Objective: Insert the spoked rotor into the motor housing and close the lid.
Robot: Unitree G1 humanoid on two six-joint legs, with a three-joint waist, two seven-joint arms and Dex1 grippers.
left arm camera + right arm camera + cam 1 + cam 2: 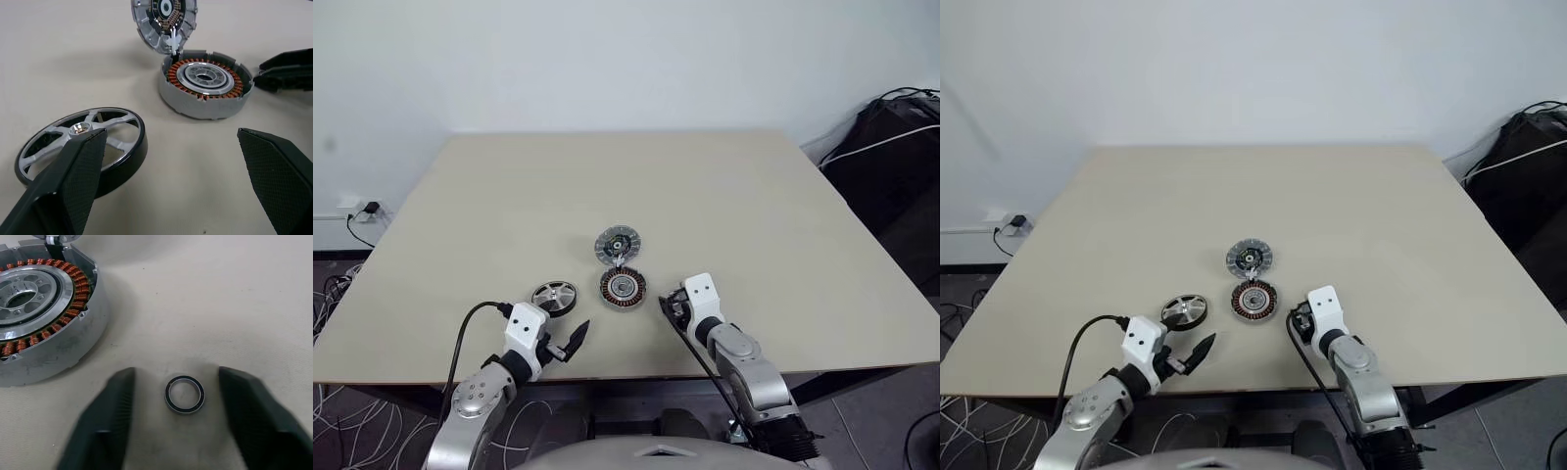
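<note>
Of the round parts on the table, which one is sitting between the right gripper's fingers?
The small metal ring, lying flat between the right gripper's fingers, untouched. It is far smaller than the motor housing beside it.

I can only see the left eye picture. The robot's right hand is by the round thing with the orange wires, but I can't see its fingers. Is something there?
Observer: Yes. A tiny dark-rimmed metal ring lies flat on the beige table, between the right gripper's two black fingers.
Operator: Is it pinching it?
Observer: No, both fingers stand apart from the ring, with table showing on each side.
Operator: What is the other hand doing?
Observer: The left gripper is wide open and empty, beside the shiny silver spoked rotor.
Operator: Is the lid shut?
Observer: No. The round grey lid stands tilted open behind the grey motor housing.
</note>
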